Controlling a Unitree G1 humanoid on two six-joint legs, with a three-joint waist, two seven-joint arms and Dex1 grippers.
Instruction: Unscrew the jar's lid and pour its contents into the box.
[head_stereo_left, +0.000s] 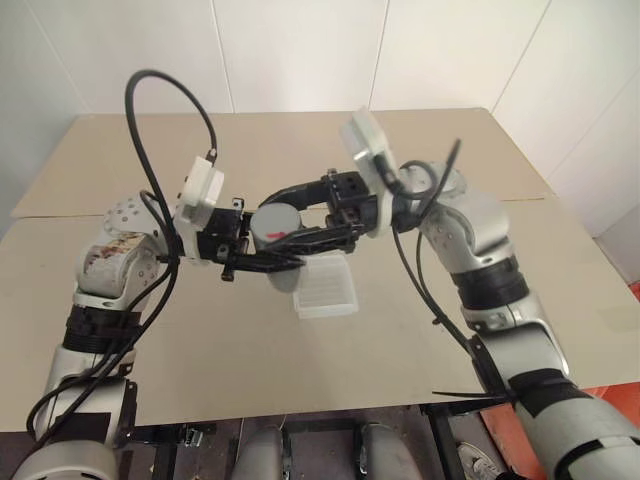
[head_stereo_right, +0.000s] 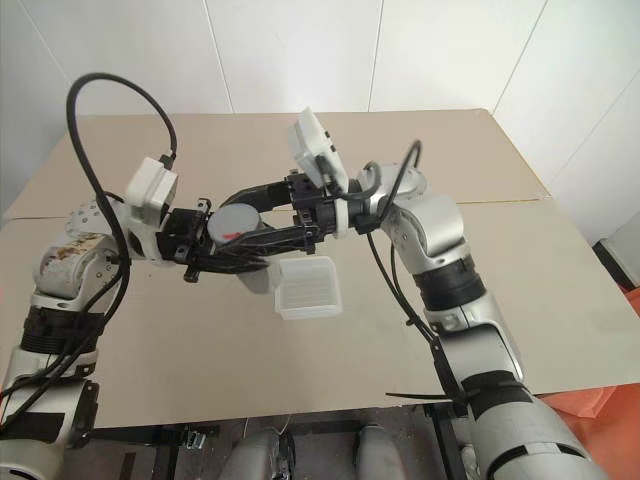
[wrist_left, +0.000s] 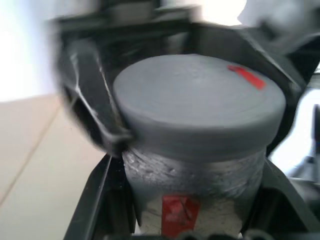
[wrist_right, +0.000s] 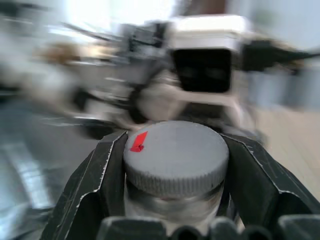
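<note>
Fingers of the right gripper (wrist_right: 175, 200) clamped the round grey lid (wrist_right: 176, 156) of the jar (wrist_left: 192, 195) that the left gripper (head_stereo_left: 262, 262) held above the translucent white box (head_stereo_left: 325, 287).

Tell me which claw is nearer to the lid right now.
Right. The right claw is shut on the lid itself. The left claw grips the jar lower down, below the lid.

Bare lab space, plain beige table (head_stereo_left: 420, 370), white panelled walls (head_stereo_left: 300, 50)

A beige table (head_stereo_left: 300, 380) stands against white panelled walls (head_stereo_left: 300, 50), evenly lit.
</note>
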